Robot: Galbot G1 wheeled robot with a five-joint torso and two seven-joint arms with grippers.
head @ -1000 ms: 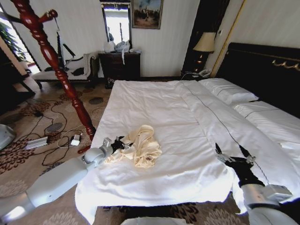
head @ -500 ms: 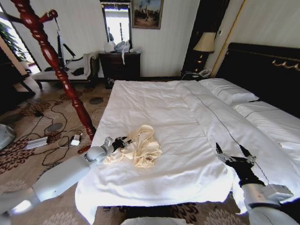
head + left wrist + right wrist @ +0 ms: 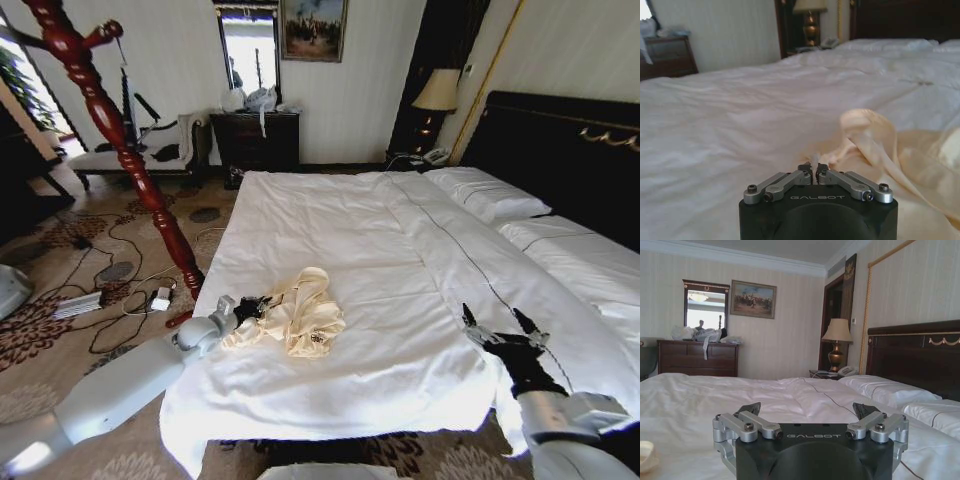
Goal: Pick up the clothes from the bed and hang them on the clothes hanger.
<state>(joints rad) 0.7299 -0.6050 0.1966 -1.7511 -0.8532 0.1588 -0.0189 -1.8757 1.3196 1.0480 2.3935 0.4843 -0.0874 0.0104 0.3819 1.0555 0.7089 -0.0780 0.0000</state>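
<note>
Clothes near bed edge, pinched by left end effector.

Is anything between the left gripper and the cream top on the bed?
Nothing visible. The left gripper, fingers together, sits at the edge of the clothes on the bed.
</note>
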